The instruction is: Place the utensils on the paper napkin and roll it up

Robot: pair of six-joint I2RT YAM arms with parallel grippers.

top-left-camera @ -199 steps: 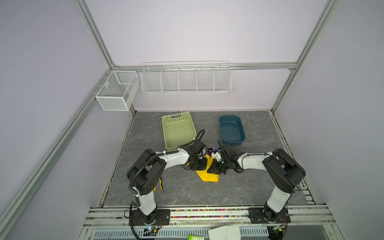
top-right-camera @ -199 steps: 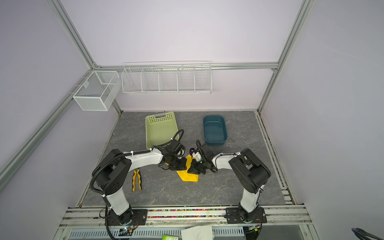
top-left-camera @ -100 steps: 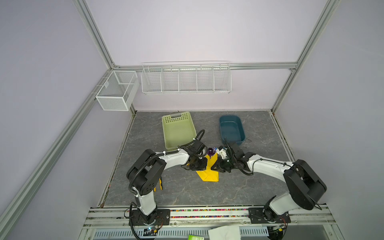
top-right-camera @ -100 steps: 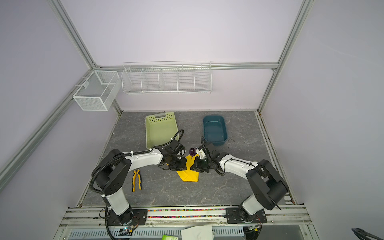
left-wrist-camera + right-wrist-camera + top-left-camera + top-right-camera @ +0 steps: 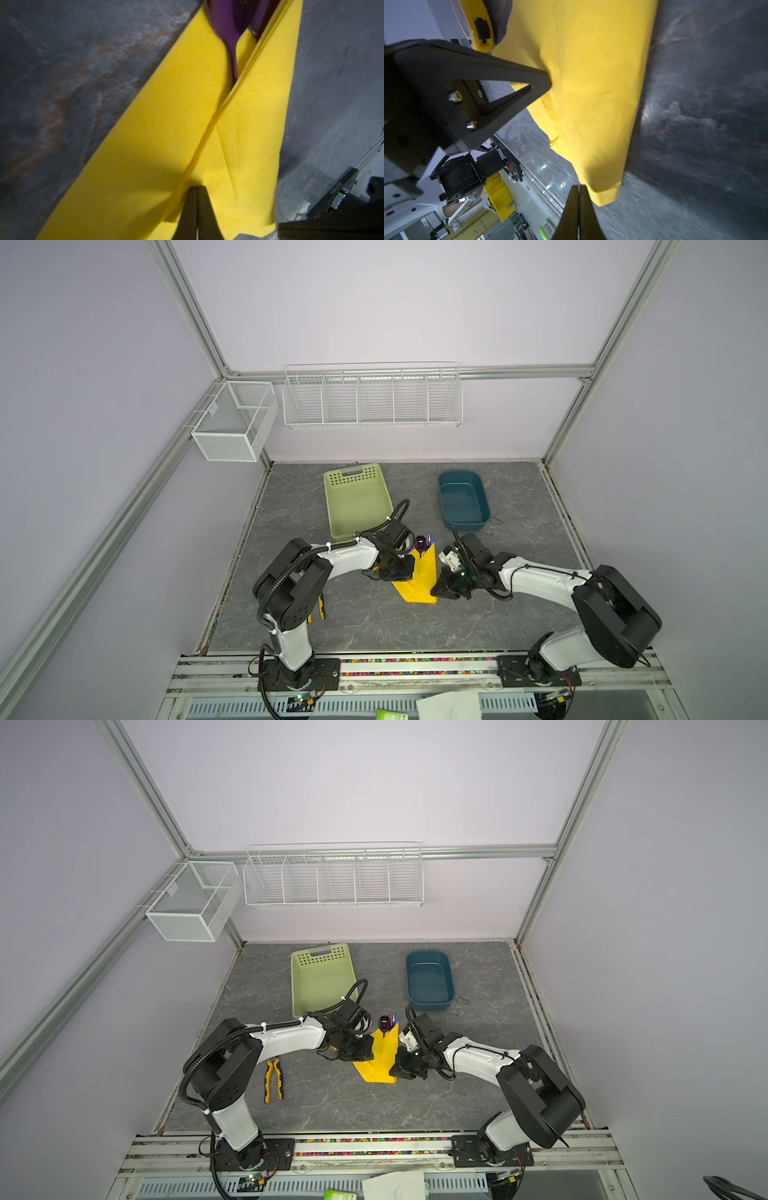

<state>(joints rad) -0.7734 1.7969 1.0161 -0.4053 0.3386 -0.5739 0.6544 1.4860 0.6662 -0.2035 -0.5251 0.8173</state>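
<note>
Grey tabletop (image 5: pixel 374 622), right hand (image 5: pixel 579 186) now beside folded napkin (image 5: pixel 419 583), left hand (image 5: pixel 196 188) unmoved

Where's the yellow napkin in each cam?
Top view: paper napkin mid-table, between the arms.
Top view: same place.
Left wrist: napkin fills the frame ahead of left gripper.
Right wrist: napkin ahead of right gripper.
Shared landmark: left gripper's tip on the napkin, in all four.

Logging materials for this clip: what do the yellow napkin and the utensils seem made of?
Paper napkin: thin matte tissue paper, given its faint dotted embossing and soft creases. Utensils: glossy purple heads with mirror-like reflections, probably coated metal, though shiny plastic is possible.
</note>
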